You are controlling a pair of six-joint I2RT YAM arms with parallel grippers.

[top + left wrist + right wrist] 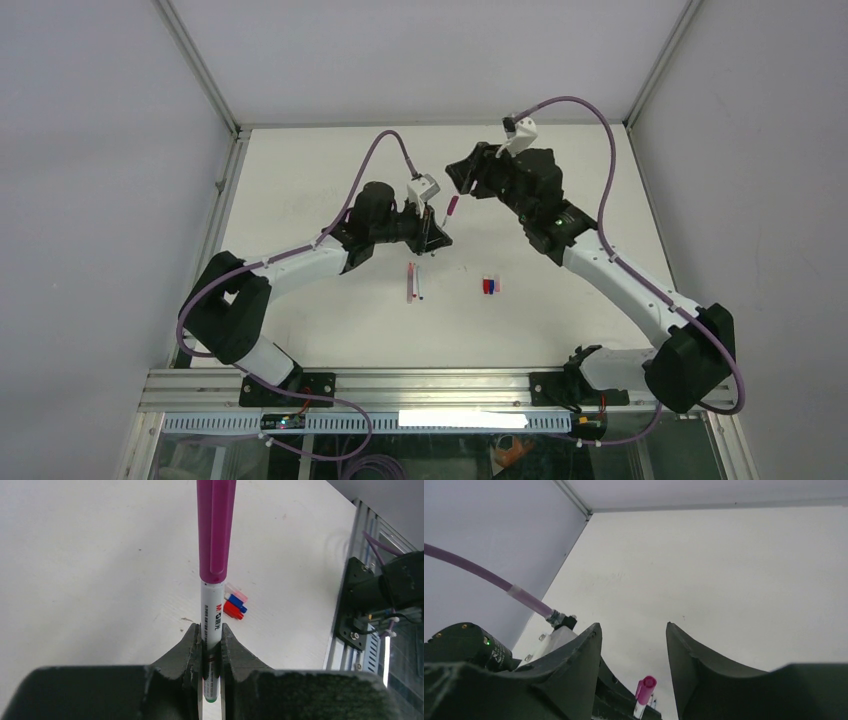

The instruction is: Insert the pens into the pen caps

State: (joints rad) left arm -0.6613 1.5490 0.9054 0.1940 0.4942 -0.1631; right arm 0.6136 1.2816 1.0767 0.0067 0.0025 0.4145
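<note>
Your left claw is clamped tight on the lower barrel of a white pen, which sticks straight out past the fingertips. The magenta cap is seated on the far end of that pen, so this one's together. From the top camera the left claw is over the middle of the bench, with the capped end pointing up toward the right arm.

Just nearer to you than that claw, three loose pens lie side by side on the bench, one pinkish, one pale with a red tip and one pale with a dark tip, all uncapped as far as I can tell. A bit further right, three spare caps are bunched together touching: red, blue and a pale pink one.

Your right claw has its jaws spread well apart and nothing in them. The magenta cap end shows low down in the gap, clear of both fingers.
</note>
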